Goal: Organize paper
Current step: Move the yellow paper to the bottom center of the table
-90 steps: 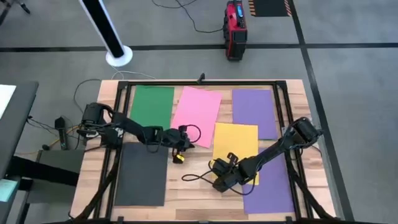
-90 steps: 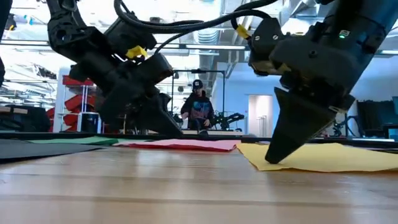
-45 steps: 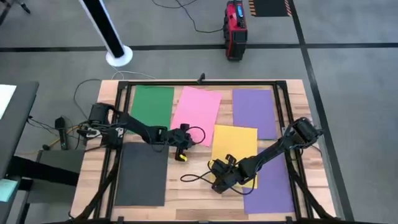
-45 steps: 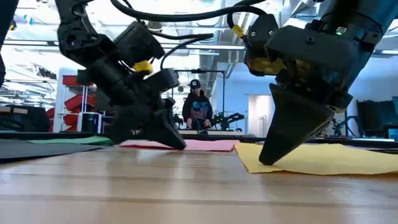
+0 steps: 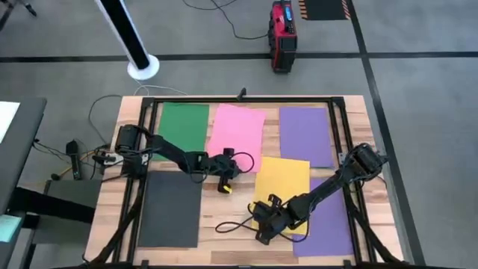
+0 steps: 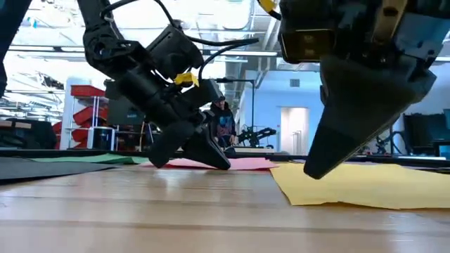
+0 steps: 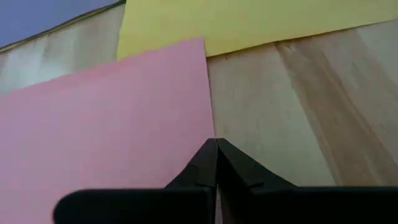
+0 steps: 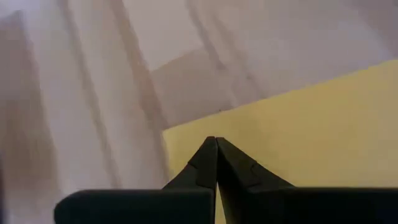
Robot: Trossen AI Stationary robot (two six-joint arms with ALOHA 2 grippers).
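Midway through the sorting job, the paper lies spread flat over the pale wooden bench, with the yellow sheet near the middle as the landmark: the pink sheet sits just beyond it toward the far edge, the green sheet farther off on that same far row, one purple sheet beside the pink, a second purple sheet partly tucked under the yellow, and the dark grey sheet well apart on the other side. The right tool hovers, fingers closed to a point and gripping nothing, just above the yellow sheet's near corner, as its wrist view shows. The left tool, likewise pinched shut and empty, rests at the pink sheet's near corner, just beside the yellow. By the look of things, the work is far from done: no stack has formed, sheets lie at differing angles, and only the yellow, purple and pink overlap. Gathering them all into one pile appears still ahead.
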